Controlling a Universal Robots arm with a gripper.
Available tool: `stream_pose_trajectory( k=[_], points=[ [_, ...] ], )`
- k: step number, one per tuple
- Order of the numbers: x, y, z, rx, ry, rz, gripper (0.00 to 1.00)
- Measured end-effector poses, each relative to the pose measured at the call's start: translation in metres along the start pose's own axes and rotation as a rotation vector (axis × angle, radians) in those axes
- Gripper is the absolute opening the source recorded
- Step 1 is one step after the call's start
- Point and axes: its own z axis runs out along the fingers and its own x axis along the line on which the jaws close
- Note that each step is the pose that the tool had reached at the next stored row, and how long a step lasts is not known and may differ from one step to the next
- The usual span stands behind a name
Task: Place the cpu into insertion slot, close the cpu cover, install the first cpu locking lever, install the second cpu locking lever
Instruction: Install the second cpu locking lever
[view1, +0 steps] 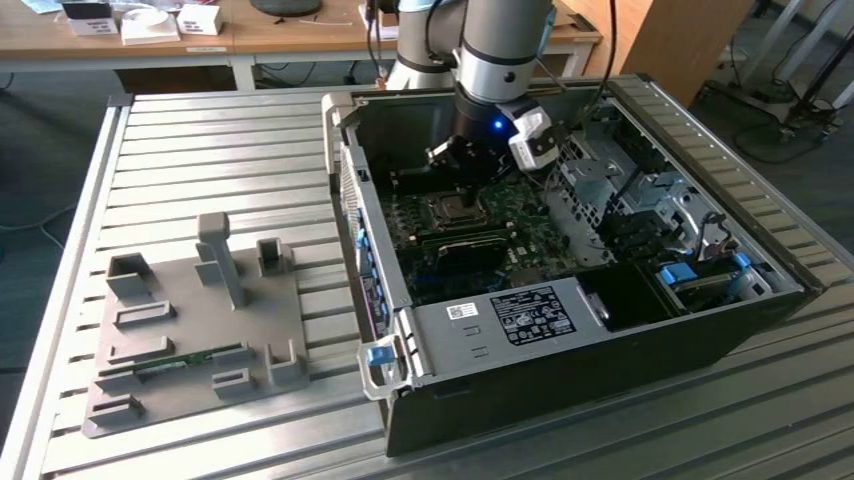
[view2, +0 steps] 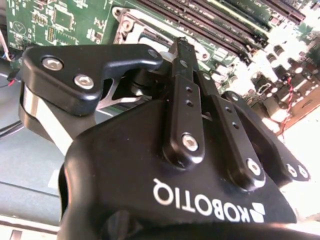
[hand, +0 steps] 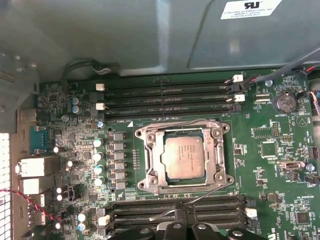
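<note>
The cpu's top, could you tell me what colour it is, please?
Silvery-grey metal, clearest in the first wrist view, where the cpu sits in its socket.

Exterior view: illumination is even and diffuse, of daylight quality. The slatted metal table (view1: 200, 150) reflects it softly, without hard glare. The interior of the open computer case (view1: 561, 330) is darker, with shadow under the arm. The image is sharp across the field.

Second wrist view: the black pincer (view2: 179, 47) body sits close to the lens and shows soft highlights on its screw heads. The circuit board (view2: 60, 20) behind is slightly soft and is overexposed to white toward one side.

First wrist view: lighting is moderate and uniform. The cpu (hand: 184, 158) top gives a dull sheen. Focus is good on the board.
</note>
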Motion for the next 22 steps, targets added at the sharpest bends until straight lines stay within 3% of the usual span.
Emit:
stream_pose_trajectory(
  k=[2, 13, 22],
  points=[
    [0.003, -0.0004, 0.0005, -0.0003, -0.0042, -0.001, 0.11],
    [0.0292, -0.0022, 0.0096, -0.0032, -0.0449, -0.002, 0.11],
    [0.0369, -0.0029, 0.0273, -0.0042, -0.0591, -0.003, 0.11]
  ],
)
